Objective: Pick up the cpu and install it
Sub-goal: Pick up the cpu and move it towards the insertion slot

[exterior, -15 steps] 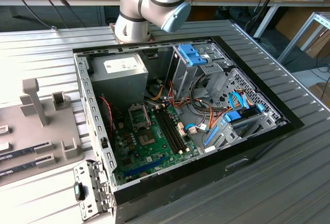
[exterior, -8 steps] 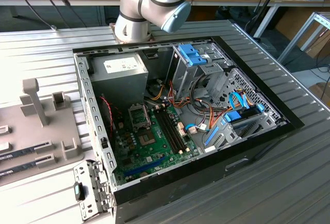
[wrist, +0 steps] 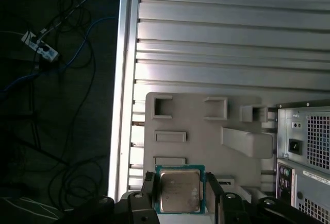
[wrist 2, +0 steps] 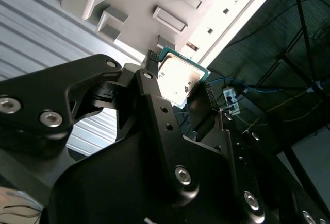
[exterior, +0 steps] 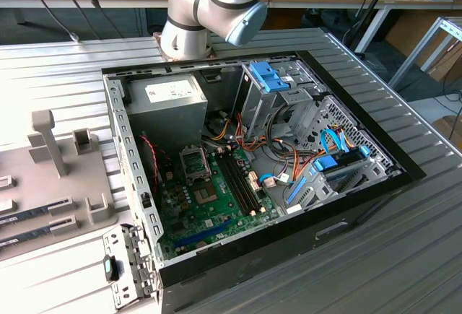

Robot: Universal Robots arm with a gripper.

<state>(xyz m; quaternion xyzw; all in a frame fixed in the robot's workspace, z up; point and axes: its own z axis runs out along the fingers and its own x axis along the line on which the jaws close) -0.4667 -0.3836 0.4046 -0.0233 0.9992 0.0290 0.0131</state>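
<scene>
1. The cpu sits clamped between the 2 black fingers of the gripper, with its shiny metal top facing the camera in the first wrist view and a thin green edge showing around it
2. In the second wrist view the cpu is seen from a slant, 1 finger against each of 2 opposite edges; the jaws are narrowed to the chip's width and hold it flat
3. Behind the chip in both wrist views lies a grey fixture plate with several rectangular recesses and a taller block; the chip looks apart from the plate, though how far above it hangs I cannot tell
4. The plate rests on a ribbed metal table, near the table's edge, beyond which dark floor and loose cables show
5. Just beside the plate stands the rear panel of the computer case
6. In the exterior view the same case lies open on its side, with the green motherboard, black memory slots and grey power-supply box inside
7. The plate is at the exterior view's left of the case, and the arm rises behind the case
</scene>
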